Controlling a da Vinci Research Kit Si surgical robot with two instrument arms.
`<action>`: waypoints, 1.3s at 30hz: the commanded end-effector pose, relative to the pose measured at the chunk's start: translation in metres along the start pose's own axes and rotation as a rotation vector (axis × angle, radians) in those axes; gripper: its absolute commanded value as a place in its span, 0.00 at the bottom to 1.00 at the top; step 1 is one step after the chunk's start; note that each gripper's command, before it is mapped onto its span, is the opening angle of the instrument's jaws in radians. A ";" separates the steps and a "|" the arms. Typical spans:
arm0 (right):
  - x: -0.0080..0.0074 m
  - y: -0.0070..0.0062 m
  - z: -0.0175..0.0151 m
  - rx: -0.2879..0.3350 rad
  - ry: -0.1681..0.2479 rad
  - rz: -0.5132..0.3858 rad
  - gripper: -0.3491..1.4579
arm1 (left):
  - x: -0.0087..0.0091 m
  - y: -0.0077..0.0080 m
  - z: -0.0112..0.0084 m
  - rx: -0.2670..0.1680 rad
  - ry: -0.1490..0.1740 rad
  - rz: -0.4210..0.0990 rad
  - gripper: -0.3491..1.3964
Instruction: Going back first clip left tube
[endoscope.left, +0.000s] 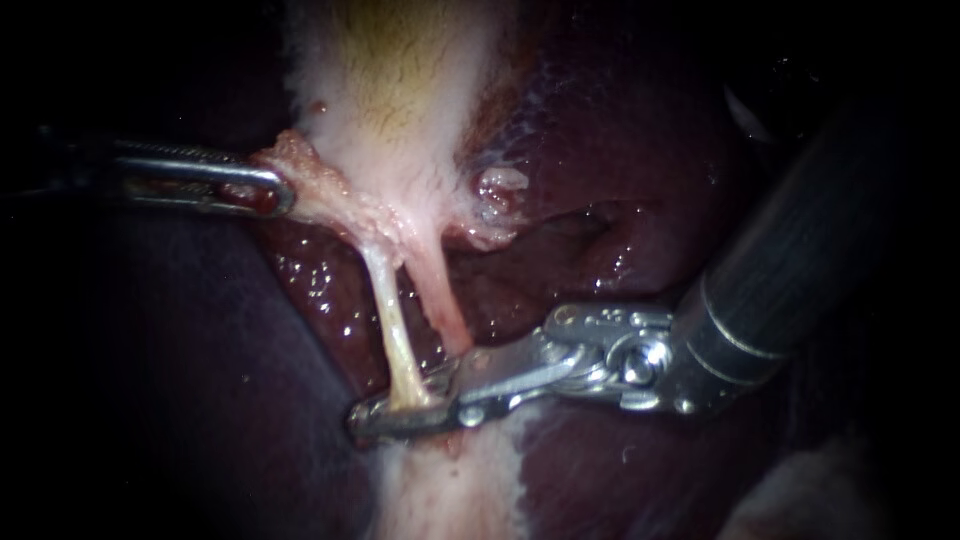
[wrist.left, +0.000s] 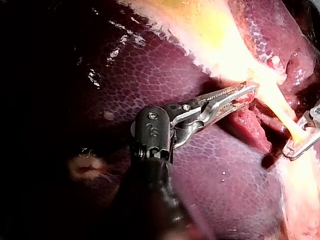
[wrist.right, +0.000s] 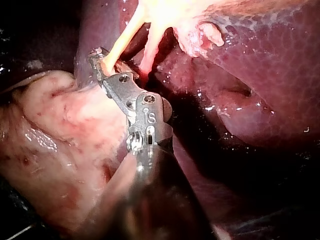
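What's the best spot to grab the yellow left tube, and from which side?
Probably the left tube at its bare middle, jaws straddling it sideways from the right: it is thin, taut, nearly upright, and split off from the right tube there.

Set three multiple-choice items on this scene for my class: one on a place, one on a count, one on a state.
1. Where is the tip of the right instrument?
A. At the lower end of the left tube
B. On the gallbladder's yellow patch
C. Clear of all tissue

2. How many tubes run down from the pale tissue?
A. One
B. Two
C. Four

3. The left instrument is:
A. Open and free
B. Shut on pale tissue
C. Out of view

Key:
1 A: the yellowish left tube runs down into its tip.
2 B: the left tube and a pinker right tube lie side by side.
3 B: pale tissue is pinched at its tip from both sides.
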 end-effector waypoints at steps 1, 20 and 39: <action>0.0000 0.0000 0.0000 0.000 0.000 0.000 0.00 | 0.0000 0.0000 0.0000 0.000 0.000 0.000 0.00; 0.0005 0.0009 0.0008 -0.086 0.073 -0.110 0.45 | -0.0001 -0.0001 -0.0001 -0.001 0.000 0.000 0.00; 0.0002 0.0035 -0.0012 -0.292 0.103 -0.294 0.47 | -0.0001 -0.0001 -0.0001 -0.001 0.000 0.000 0.00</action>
